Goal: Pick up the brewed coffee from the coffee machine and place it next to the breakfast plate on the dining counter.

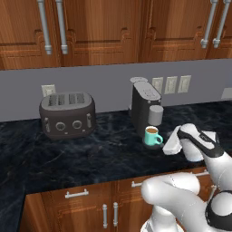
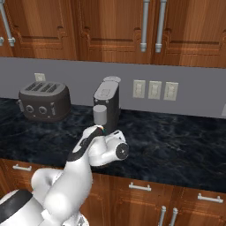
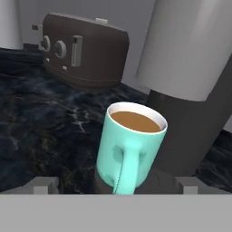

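The mug (image 1: 152,135) of brewed coffee stands upright on the drip base of the coffee machine (image 1: 145,106), directly under the machine's silver cylinder, its teal handle turned away from the machine toward the front edge of the counter (image 1: 86,156). Light brown liquid fills it almost to the white inner rim. In the hand view the mug (image 3: 130,148) sits close ahead, centred between the two finger tips, with its handle facing the camera and the machine's dark column (image 3: 195,131) just behind it. The end effector (image 3: 117,185) is spread wide, one finger tip (image 3: 43,184) showing at each side of the mug's base, and it grips nothing; no finger touches the mug. From the left base view the white hand (image 1: 173,140) hovers just beside the mug, on the side away from the toaster (image 1: 67,114). The four-slot toaster stands on the same black marbled counter, well apart from the coffee machine, against the grey wall. Three light switches (image 1: 171,84) sit on the wall just behind the coffee machine.
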Motion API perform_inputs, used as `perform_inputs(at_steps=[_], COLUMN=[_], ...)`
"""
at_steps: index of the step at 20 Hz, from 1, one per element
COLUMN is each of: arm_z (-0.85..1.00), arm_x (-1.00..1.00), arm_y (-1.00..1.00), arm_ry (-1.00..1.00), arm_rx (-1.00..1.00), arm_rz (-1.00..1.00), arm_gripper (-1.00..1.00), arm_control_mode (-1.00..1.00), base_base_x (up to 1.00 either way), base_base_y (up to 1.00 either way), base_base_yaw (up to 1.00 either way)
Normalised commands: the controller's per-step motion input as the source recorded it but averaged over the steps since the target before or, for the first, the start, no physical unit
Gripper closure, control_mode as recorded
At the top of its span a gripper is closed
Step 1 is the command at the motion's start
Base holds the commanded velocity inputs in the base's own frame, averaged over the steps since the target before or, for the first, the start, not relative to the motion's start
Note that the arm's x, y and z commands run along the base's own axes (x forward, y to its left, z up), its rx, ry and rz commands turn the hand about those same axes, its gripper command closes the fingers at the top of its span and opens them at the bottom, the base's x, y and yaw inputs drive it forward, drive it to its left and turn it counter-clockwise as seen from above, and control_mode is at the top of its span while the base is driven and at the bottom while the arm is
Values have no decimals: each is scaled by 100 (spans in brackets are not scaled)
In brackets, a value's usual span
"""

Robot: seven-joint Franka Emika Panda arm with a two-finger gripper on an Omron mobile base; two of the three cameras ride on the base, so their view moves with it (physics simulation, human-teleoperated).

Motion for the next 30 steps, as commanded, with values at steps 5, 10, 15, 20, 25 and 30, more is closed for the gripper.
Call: perform_inputs(at_steps=[5, 10, 15, 20, 25, 30], arm_z=[-33, -17, -2, -1, -2, -13], arm_x=[26, 30, 22, 1, 0, -28], arm_y=[0, 1, 1, 24, 22, 5], arm_ry=[0, 0, 0, 0, 3, 4], arm_rx=[0, 0, 2, 0, -1, 0], arm_rz=[4, 1, 0, 0, 0, 4], arm_gripper=[-100, -100, -100, 100, 100, 100], arm_control_mode=[-100, -100, -100, -100, -100, -100], base_base_x=[0, 0, 0, 0, 0, 0], base_base_y=[0, 0, 0, 0, 0, 0], base_base_yaw=[0, 0, 0, 0, 0, 0])
